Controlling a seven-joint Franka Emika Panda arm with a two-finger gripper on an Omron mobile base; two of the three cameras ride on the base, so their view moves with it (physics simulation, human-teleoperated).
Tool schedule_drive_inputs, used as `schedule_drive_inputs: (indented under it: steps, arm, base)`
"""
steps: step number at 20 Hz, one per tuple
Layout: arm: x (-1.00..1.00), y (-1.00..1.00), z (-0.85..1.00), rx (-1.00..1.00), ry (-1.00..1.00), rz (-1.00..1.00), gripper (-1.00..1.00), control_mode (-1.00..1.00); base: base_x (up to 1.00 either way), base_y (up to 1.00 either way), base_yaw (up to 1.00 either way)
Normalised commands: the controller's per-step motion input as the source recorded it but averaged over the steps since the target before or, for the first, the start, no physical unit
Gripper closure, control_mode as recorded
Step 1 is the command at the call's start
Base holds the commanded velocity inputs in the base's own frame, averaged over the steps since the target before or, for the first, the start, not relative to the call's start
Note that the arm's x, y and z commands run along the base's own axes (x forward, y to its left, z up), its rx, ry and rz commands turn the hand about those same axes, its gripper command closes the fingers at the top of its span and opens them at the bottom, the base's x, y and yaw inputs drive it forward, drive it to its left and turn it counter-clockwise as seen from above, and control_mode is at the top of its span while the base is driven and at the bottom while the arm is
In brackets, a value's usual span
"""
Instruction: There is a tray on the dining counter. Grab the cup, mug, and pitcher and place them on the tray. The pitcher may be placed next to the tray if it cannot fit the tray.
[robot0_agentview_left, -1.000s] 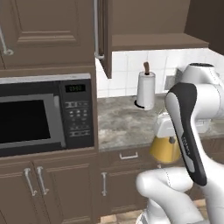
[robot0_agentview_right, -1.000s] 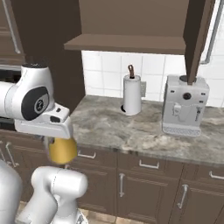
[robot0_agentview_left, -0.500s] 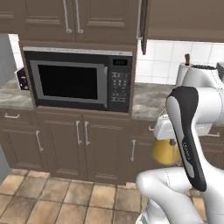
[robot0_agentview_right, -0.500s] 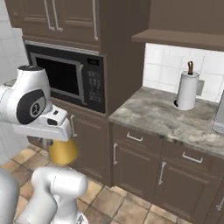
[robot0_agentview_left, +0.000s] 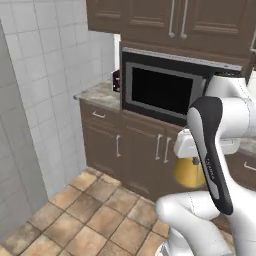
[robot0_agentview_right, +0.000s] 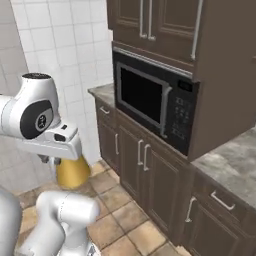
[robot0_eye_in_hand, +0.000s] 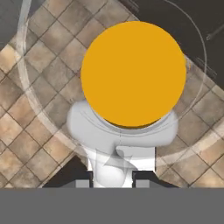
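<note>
My gripper (robot0_eye_in_hand: 114, 181) is shut on the clear handle of the pitcher (robot0_eye_in_hand: 133, 72). The hand view looks down over the pitcher's wide amber body, with floor tiles beneath it. From the base the pitcher (robot0_agentview_left: 188, 172) hangs in the air under my white hand, its amber body partly hidden by my forearm. Seen from the right, the pitcher (robot0_agentview_right: 73, 171) hangs just under the hand, well above the floor. The tray, the dining counter, the cup and the mug are out of view.
A black microwave (robot0_agentview_left: 165, 92) is built in under dark brown wall cabinets, with brown base cabinets (robot0_agentview_left: 117, 147) below. A stone worktop (robot0_agentview_right: 230, 162) runs off to the right. A white tiled wall (robot0_agentview_left: 40, 100) stands on the left. Terracotta floor tiles (robot0_agentview_left: 85, 210) stretch ahead.
The whole picture has swung: the paper-towel roll and worktop have slid off to the right, and the tiled wall and floor have come in. The pitcher stays in my grip.
</note>
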Motion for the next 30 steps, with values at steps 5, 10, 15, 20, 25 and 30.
schedule_drive_inputs:
  steps: [5, 10, 15, 20, 25, 30]
  arm:
    - [0.00, 0.00, 0.00, 0.00, 0.00, 0.00, 1.00, 1.00]
    - [0.00, 0.00, 0.00, 0.00, 0.00, 0.00, 1.00, 1.00]
    - [0.00, 0.00, 0.00, 0.00, 0.00, 0.00, 1.00, 1.00]
    - [0.00, 0.00, 0.00, 0.00, 0.00, 0.00, 1.00, 1.00]
    - [0.00, 0.00, 0.00, 0.00, 0.00, 0.00, 1.00, 1.00]
    - [0.00, 0.00, 0.00, 0.00, 0.00, 0.00, 1.00, 1.00]
  base:
    - [-0.39, 0.00, 1.00]
    - [-0.30, 0.00, 1.00]
    - [-0.12, 0.00, 1.00]
    - [0.02, 0.00, 1.00]
    - [0.24, 0.00, 1.00]
    - [0.18, -0.24, 0.82]
